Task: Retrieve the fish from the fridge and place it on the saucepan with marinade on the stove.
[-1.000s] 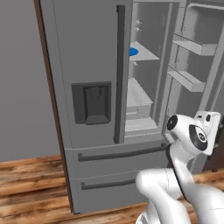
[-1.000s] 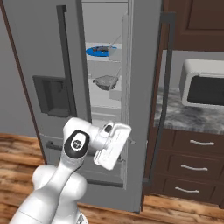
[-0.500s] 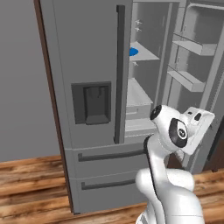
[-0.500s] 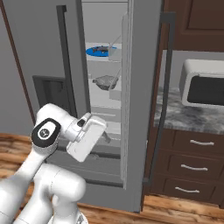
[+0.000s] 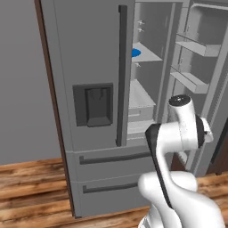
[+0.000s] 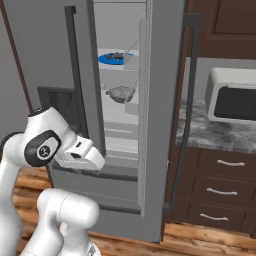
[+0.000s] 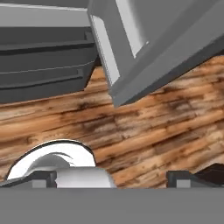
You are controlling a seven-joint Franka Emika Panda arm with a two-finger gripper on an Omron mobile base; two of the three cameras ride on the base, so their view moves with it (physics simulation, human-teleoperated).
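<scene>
Grey fridge (image 5: pixel 93 89) door ajar, blue plate (image 6: pixel 111 58) under fish (image 6: pixel 116 55), pincer (image 7: pixel 112 178) released

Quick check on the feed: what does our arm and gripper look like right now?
The arm is glossy white with rounded segments, and a dark round joint cap with a small white mark. A dark band runs along one link. The gripper has two small dark grey finger tips.

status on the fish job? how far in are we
Early. Done: the tall grey French-door fridge has its right door open. The small dark fish lies on the round blue plate on an upper shelf, untouched. In hand: nothing; the two-finger gripper is open, pointing at the wood floor by the fridge's bottom drawers. Left: reach in, grasp the fish, carry it to the pan.
</scene>
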